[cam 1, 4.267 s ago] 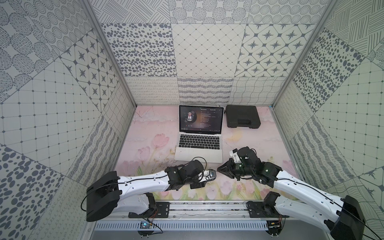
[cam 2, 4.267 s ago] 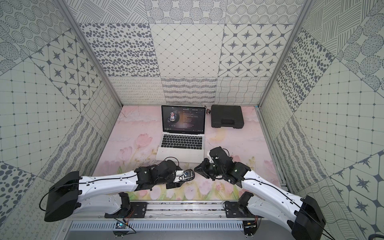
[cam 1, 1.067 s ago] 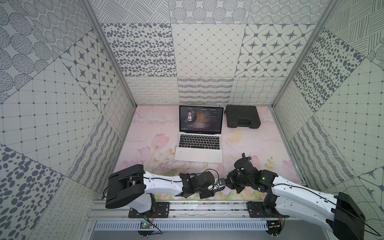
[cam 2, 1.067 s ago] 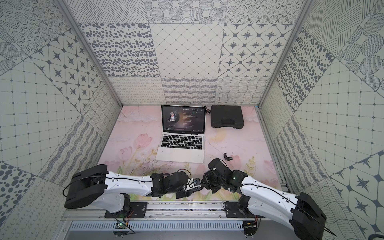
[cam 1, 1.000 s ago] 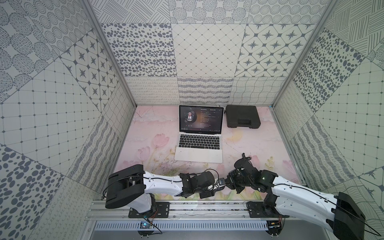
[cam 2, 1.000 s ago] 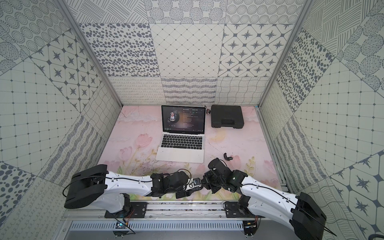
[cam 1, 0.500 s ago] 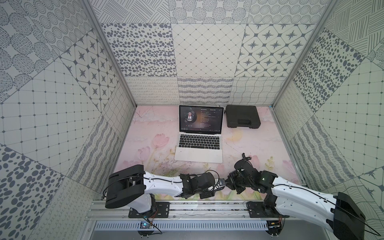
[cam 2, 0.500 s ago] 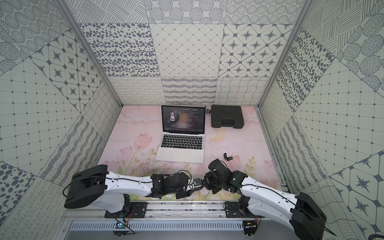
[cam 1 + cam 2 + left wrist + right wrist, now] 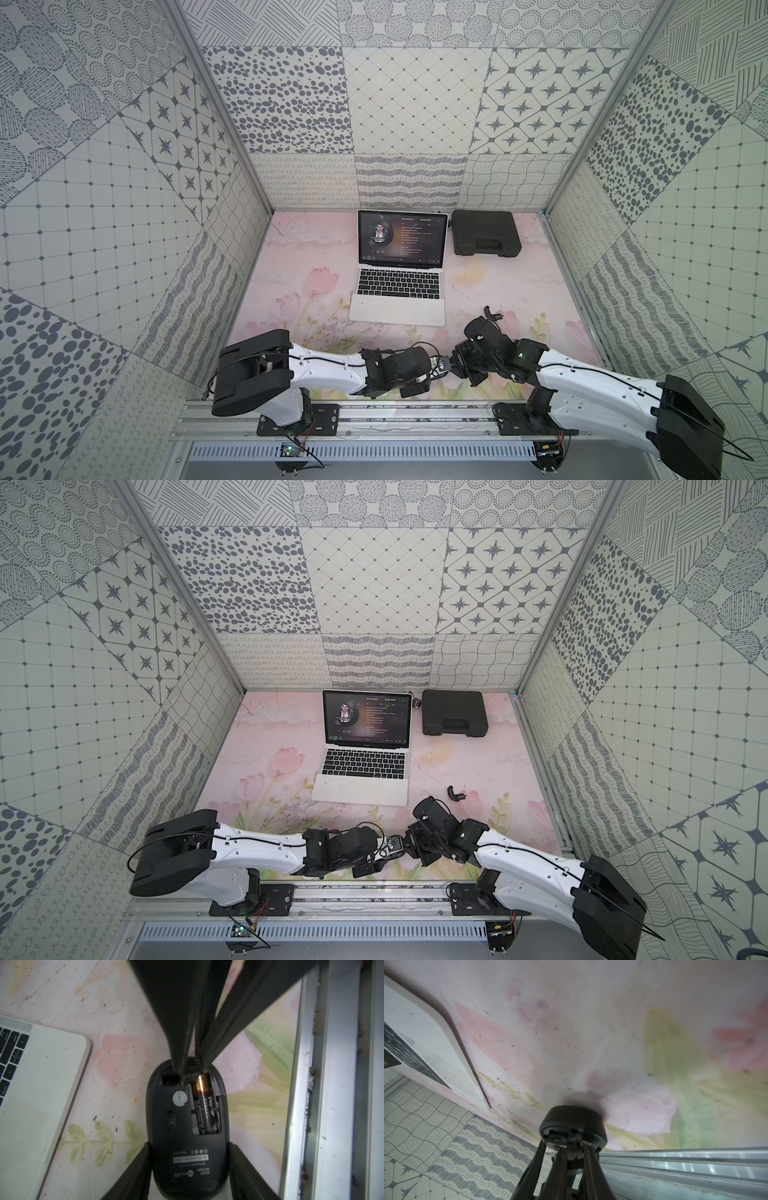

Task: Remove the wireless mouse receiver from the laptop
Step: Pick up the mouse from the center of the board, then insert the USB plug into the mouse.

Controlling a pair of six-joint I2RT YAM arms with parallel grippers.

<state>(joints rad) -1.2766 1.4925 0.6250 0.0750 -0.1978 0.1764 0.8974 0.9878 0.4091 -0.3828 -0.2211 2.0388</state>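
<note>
Pulled back from laptop [image 9: 397, 309] toward rail [image 9: 415, 415]: left gripper [image 9: 189, 1145] half-open, clamping upturned mouse [image 9: 187, 1126]; right gripper [image 9: 575, 1144] nearly closed, pinching wireless mouse receiver [image 9: 191, 1078] at its bay.

A black toolbox [image 9: 485, 232] lies at the back; the upturned mouse [image 9: 187, 1126] shows its battery [image 9: 207, 1109].

Pale pink tabletop [image 9: 291, 266], printed with pink tulips and green leaves; dark specks. Off-white walls [image 9: 411, 99]: grey dots, stars, grids, waves. Silver laptop [image 9: 397, 309], black keys, dark screen. Black toolbox [image 9: 484, 232], upper right. Black shell piece [image 9: 492, 312]. Black mouse [image 9: 182, 1138]: grey disc, white label. Black battery [image 9: 206, 1109], copper band. Silvery wireless mouse receiver [image 9: 192, 1079], black cap. White arms [image 9: 328, 368], black joints.
</note>
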